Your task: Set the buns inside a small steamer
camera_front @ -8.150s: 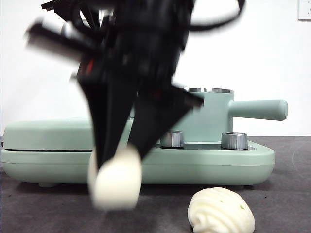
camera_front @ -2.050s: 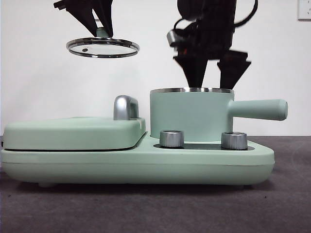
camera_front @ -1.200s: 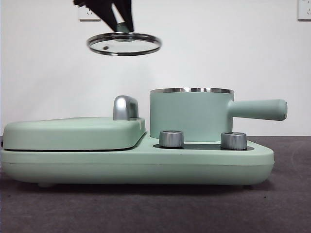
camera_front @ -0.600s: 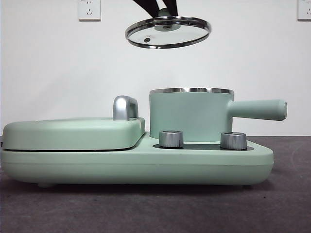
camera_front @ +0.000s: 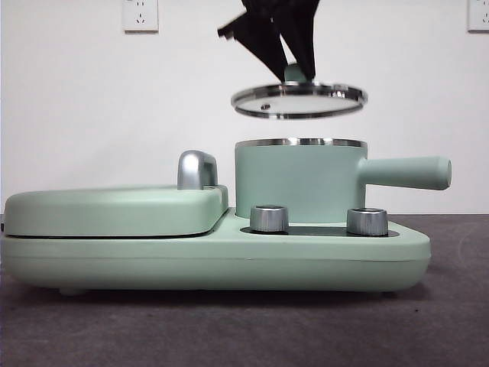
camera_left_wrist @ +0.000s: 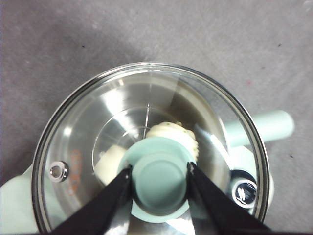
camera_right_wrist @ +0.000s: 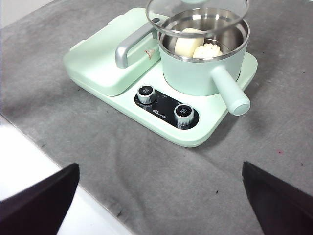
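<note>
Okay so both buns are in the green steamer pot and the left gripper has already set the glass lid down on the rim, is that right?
Not quite. Both buns are in the small steamer, but the lid is not on the rim. The front view shows it hanging above the pot with a clear gap, the left gripper shut on its green knob.
</note>
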Controlling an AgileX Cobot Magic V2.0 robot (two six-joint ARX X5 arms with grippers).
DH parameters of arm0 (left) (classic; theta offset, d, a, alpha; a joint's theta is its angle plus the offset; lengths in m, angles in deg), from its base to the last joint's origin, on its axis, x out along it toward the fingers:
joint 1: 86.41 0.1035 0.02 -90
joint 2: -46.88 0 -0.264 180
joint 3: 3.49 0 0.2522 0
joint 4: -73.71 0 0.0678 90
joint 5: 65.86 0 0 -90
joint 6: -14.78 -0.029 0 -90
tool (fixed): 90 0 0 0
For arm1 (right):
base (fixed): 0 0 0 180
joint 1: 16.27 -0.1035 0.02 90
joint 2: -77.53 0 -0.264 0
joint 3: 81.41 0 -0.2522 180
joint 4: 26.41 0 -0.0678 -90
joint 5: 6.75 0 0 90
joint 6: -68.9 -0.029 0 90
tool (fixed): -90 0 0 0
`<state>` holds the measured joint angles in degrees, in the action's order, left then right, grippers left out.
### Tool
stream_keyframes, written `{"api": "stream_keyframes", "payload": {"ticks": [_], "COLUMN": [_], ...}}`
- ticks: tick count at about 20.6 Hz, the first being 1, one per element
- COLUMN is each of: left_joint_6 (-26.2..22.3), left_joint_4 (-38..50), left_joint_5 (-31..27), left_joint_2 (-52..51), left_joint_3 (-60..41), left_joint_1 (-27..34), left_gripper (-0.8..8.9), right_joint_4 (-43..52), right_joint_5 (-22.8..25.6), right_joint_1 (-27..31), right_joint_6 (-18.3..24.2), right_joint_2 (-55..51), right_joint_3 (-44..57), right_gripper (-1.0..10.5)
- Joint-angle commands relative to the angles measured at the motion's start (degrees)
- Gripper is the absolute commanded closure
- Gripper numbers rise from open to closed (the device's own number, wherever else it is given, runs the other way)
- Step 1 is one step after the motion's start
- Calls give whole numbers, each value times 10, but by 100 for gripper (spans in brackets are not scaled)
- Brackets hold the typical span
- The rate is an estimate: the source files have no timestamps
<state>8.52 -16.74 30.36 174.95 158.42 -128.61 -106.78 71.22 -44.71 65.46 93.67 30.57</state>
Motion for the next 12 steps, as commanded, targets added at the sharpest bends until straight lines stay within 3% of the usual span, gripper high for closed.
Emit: {"api": "stream_keyframes", "payload": {"ticks": [1, 12], "left_joint_6": [-12, -21], "left_joint_4": [16, 25], "left_joint_5": [2, 32], "left_joint_2": [16, 47], "left_joint_3": [19, 19], "left_joint_1": [0, 5], "left_gripper": [763, 794], "right_joint_4": [8, 10], "right_joint_5": [-2, 0], "right_joint_1": [-3, -3], "right_joint_6": [-7, -7], "right_joint_2": [1, 1], "right_joint_3": [-4, -4], "right_gripper": [398, 398]}}
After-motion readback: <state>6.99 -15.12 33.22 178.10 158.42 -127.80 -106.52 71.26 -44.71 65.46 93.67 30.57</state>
